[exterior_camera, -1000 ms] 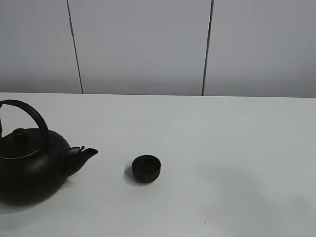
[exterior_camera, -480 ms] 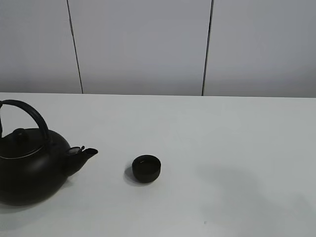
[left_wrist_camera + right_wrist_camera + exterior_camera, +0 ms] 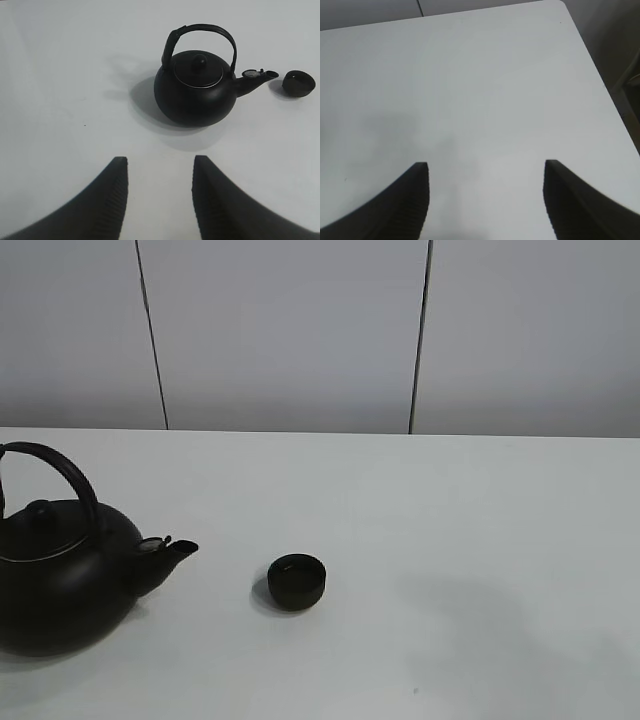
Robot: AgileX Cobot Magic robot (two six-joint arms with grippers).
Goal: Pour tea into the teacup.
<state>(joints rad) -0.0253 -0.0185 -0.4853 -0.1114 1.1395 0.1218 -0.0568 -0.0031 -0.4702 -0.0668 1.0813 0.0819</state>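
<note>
Table (image 3: 480, 530): white, matte, fills the lower part of the high view; pale wall panels (image 3: 285, 335) with two dark vertical seams stand behind its far edge. In the right wrist view one rounded corner of the table shows, with darker floor beyond it.

Kettle (image 3: 60, 580): large, round, black, upright on the table at the left edge of the high view. Arched handle stands up over the lid; the lid has a round knob and a thin bright rim line. Spout points toward the middle of the table, with a small metal cap at its tip. Kettle casts a soft shadow on the table beneath and behind it. Also seen in the left wrist view (image 3: 197, 85), whole and well ahead of the fingers.

Left gripper (image 3: 159, 170): two dark ribbed fingers (image 3: 112, 195) spread apart with bare table between them, holding nothing, clear of the kettle. Not seen in the high view.

Right gripper (image 3: 486, 172): fingers (image 3: 410, 200) spread wide, nothing between them but bare table; neither kettle nor teacup appears in this view. Not seen in the high view.

Teacup (image 3: 297, 581): small, black, low, no handle, upright on the table near the middle of the high view, just beyond the kettle's spout tip and apart from it. Contents cannot be told. In the left wrist view (image 3: 298, 83) it sits past the spout, near the picture's edge.
</note>
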